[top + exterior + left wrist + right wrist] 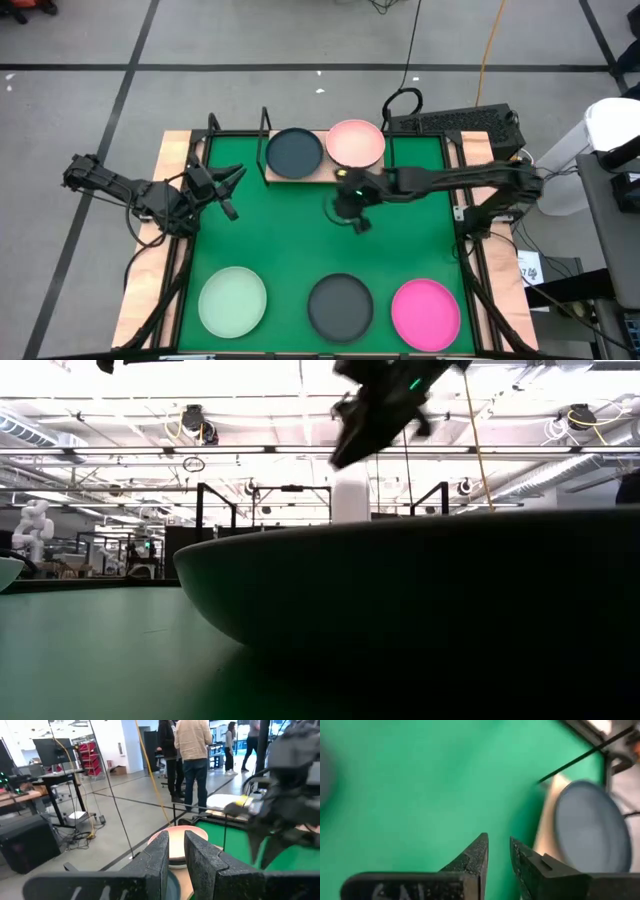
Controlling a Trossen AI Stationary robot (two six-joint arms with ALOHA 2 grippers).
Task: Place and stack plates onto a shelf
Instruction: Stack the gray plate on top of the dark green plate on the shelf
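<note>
Green mat [300, 240] covers the pale wooden tabletop [175, 150]; grey floor w/ dark tape lines surrounds it. Shelf [320, 172], a light-wood plank on black rod frame, stands at the far edge, centre. Three plates rest on it: dark teal plate [294, 152] toward the left, pale pink plate stacked on a dark plate [356, 142] toward the right, rims just about touching. Three more plates lie in a row along the near edge of the mat: pale green plate [232, 300] near-left, black plate [340, 305] near-centre, hot pink plate [426, 312] near-right, all apart from each other.

Right gripper [352, 215] hangs above the mat centre, just in front of the shelf, arm reaching in from the right edge; fingers [475, 857] nearly together w/ a narrow gap, nothing between them. Right wrist view shows teal plate on the plank beside bare mat.

Left gripper [232, 190] hovers over the left side of the mat, toward the far-left corner; fingers [159, 860] close together, narrow gap, holding nothing. Left wrist view: pink plate ahead, people [192, 750] standing in the room beyond.

Low view: black plate rim fills the foreground, right gripper overhead.
</note>
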